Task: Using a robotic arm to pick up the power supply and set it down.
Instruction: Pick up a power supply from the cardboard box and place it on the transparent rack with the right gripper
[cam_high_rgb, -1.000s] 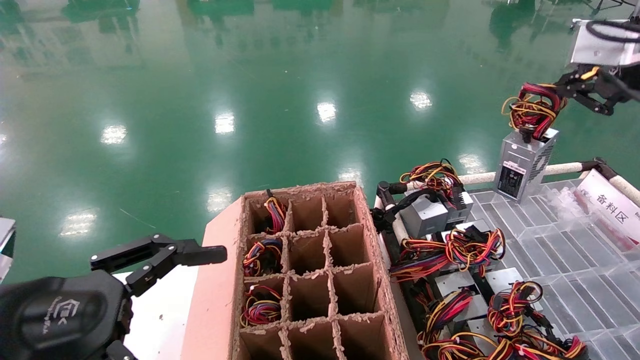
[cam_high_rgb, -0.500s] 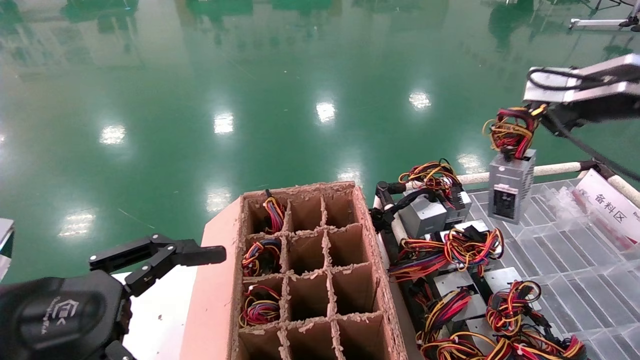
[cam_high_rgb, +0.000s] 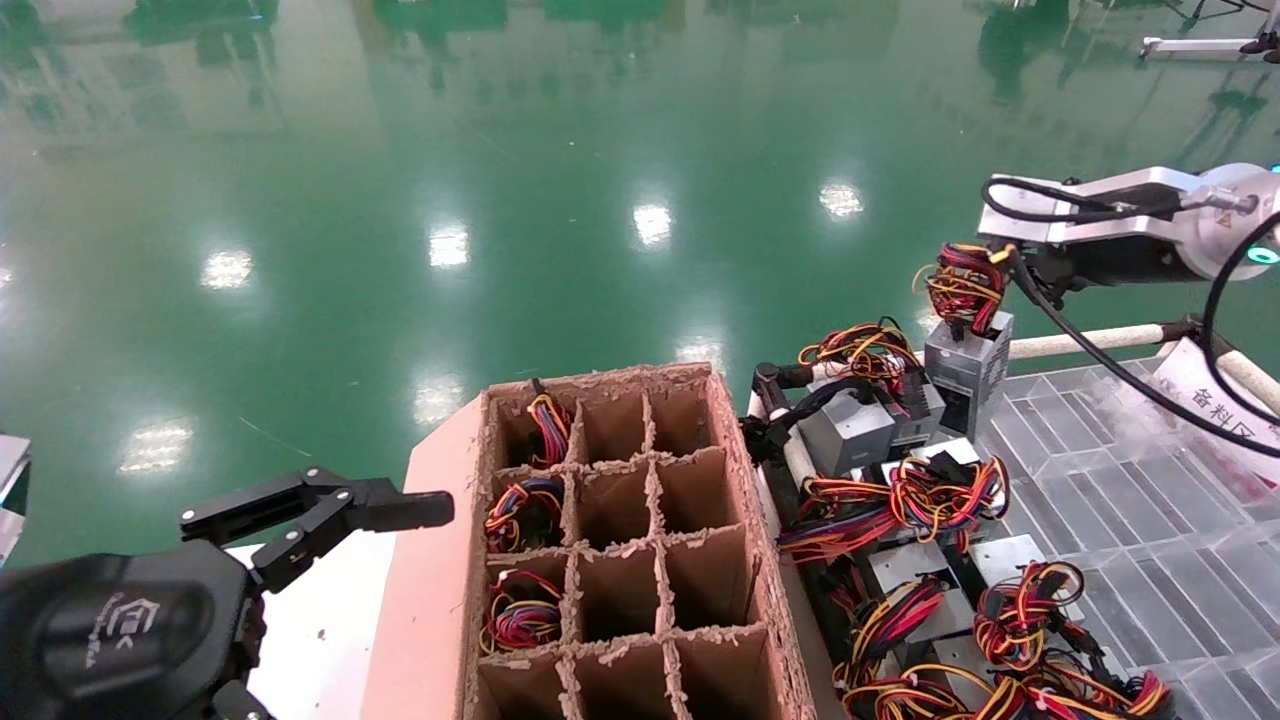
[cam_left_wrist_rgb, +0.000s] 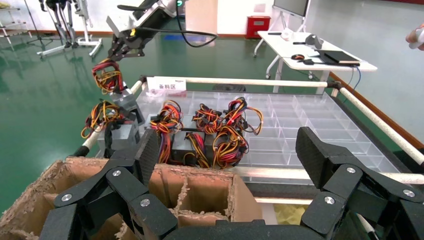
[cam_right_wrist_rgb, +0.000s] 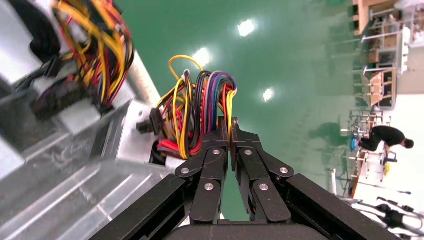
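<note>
The power supply (cam_high_rgb: 966, 366) is a small grey box that hangs upright by its red, yellow and black wire bundle (cam_high_rgb: 958, 284). My right gripper (cam_high_rgb: 990, 265), on the white robotic arm (cam_high_rgb: 1228, 212), is shut on those wires. In the right wrist view the right gripper (cam_right_wrist_rgb: 230, 123) pinches the wires (cam_right_wrist_rgb: 200, 102) above the grey body (cam_right_wrist_rgb: 131, 131). The box is low over the clear tray's (cam_high_rgb: 1100, 480) far left corner, beside other units. My left gripper (cam_high_rgb: 385, 512) stands open and empty by the cardboard box; the left wrist view shows it (cam_left_wrist_rgb: 227, 150) and the power supply (cam_left_wrist_rgb: 125, 103).
A divided cardboard box (cam_high_rgb: 430, 600) stands at the front, with wire bundles in several left cells. Several more wired units (cam_high_rgb: 900, 500) lie along the tray's left side. A white rail (cam_high_rgb: 1090, 340) and a red-and-white sign (cam_high_rgb: 1220, 410) border the tray.
My right arm has carried the hanging power supply leftward and down, from above the tray's far edge to its far left corner. The left arm has not moved.
</note>
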